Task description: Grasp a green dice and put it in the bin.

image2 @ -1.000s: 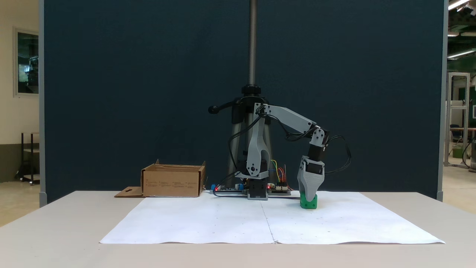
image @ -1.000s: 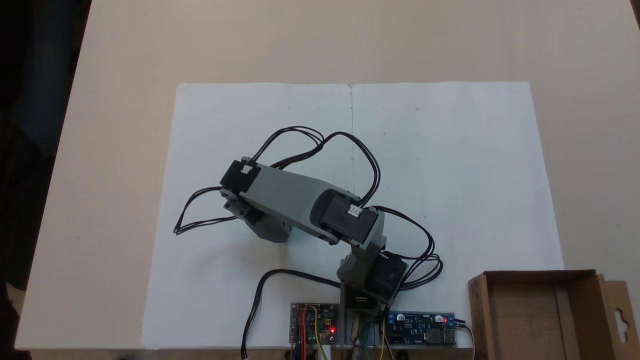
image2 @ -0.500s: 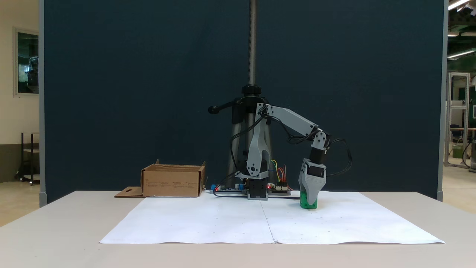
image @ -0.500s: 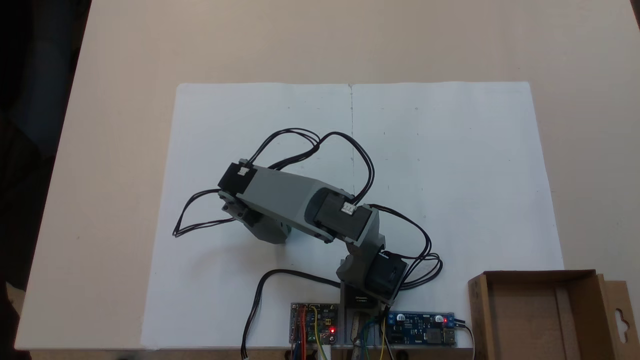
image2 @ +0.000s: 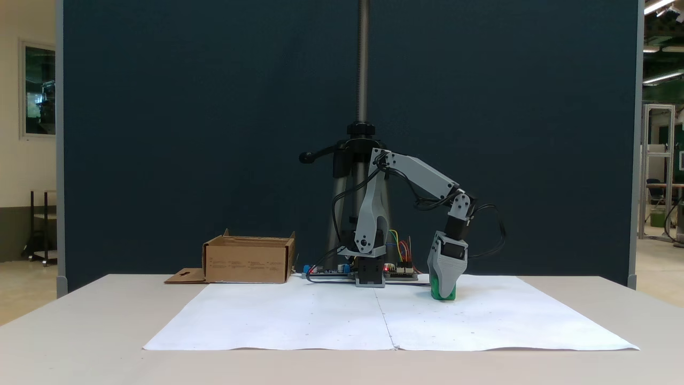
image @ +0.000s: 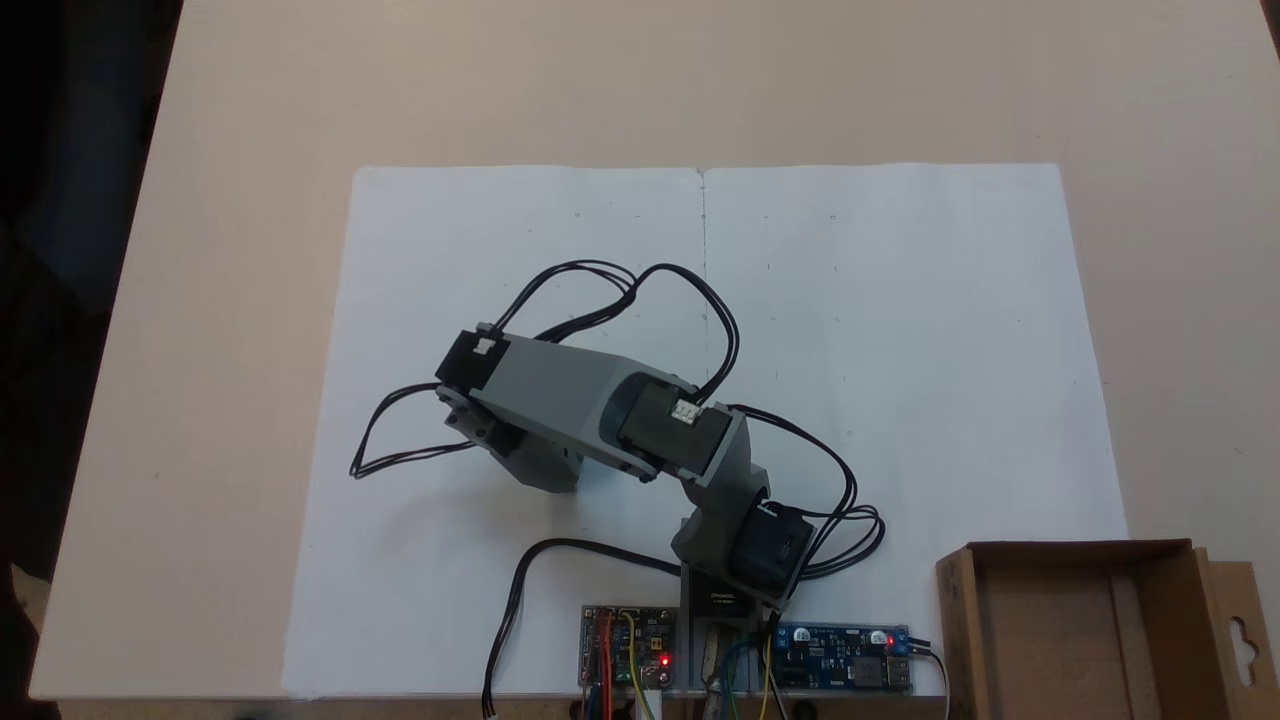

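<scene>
The green dice [image2: 436, 286] rests on the white paper, right of the arm's base in a fixed view. My gripper [image2: 444, 291] points down at a slant over it, and its grey jaw covers most of the cube. Green shows only along the jaw's left edge and under its tip. The jaws lie one behind the other here, so their spread cannot be read. From above, the forearm [image: 560, 385] and wrist hide the dice and the fingertips. The bin [image: 955, 630], a brown cardboard box, stands open and holds nothing; it is left of the base [image2: 246, 263] from the side.
White paper sheets [image: 900, 320] cover the middle of the beige table. Circuit boards [image: 845, 670] and loose black cables [image: 400, 440] lie around the arm's base. A tripod pole [image2: 363, 64] rises behind the arm before a dark blue screen.
The gripper has sunk lower over the green dice, which now shows less. The forearm has tipped down a little, and its cables shifted with it.
</scene>
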Robot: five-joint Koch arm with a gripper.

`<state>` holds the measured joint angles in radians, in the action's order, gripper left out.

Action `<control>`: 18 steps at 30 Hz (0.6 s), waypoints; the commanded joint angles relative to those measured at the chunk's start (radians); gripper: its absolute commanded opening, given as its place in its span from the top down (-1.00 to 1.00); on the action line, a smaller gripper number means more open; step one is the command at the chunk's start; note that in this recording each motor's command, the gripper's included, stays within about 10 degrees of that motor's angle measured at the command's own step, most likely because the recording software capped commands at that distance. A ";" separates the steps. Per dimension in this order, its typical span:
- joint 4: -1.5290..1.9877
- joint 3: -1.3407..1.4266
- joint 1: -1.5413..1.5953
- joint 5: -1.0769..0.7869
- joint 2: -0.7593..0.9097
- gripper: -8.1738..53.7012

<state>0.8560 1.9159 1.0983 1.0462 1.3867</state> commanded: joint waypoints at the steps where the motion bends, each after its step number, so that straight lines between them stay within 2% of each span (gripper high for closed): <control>1: -0.002 0.006 0.003 0.066 0.025 -0.58; 9: -0.002 0.035 0.003 0.064 0.025 -0.57; 12: -0.002 0.037 0.003 0.064 0.026 -0.49; 14: -0.002 0.037 0.003 0.064 0.029 -0.37; 18: -0.003 0.037 0.003 0.064 0.031 -0.31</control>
<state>0.8514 1.9497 1.0983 1.0462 1.3883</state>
